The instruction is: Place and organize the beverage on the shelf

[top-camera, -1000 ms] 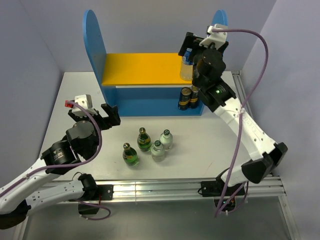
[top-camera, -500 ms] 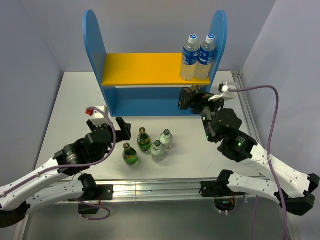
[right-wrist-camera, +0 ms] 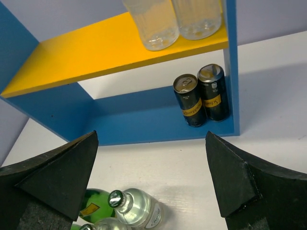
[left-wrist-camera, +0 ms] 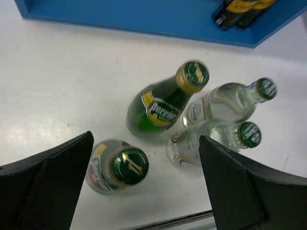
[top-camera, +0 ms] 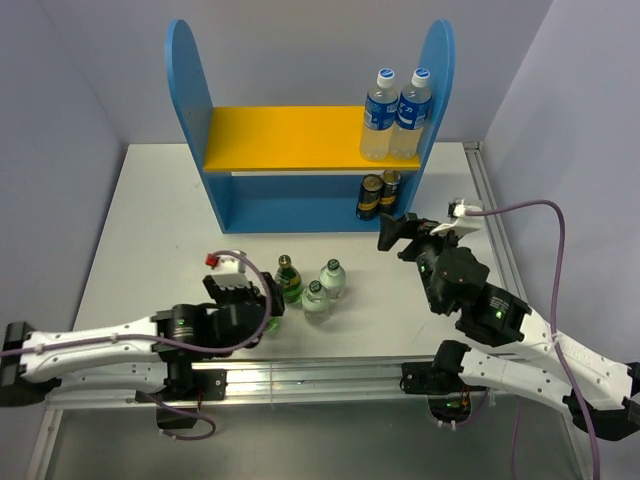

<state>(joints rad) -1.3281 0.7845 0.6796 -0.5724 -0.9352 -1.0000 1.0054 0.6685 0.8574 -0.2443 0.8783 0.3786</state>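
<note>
The left gripper (left-wrist-camera: 145, 139) is hovering with fingers (left-wrist-camera: 53, 182) spread wide, gripping nothing — one green bottle (left-wrist-camera: 125, 165) is standing beneath the gap, with three more glass bottles (left-wrist-camera: 160, 103) close by on the table (top-camera: 150, 220). The right gripper (right-wrist-camera: 151, 136) is gaping equally wide and empty, facing the shelf (right-wrist-camera: 96, 48) — two water bottles (top-camera: 380, 115) are sitting at the right end of its yellow board, two cans (right-wrist-camera: 189, 100) beneath.

left gripper (top-camera: 249, 297) reached front-left bottle (left-wrist-camera: 128, 166), right gripper (top-camera: 401, 234) withdrawn
</note>
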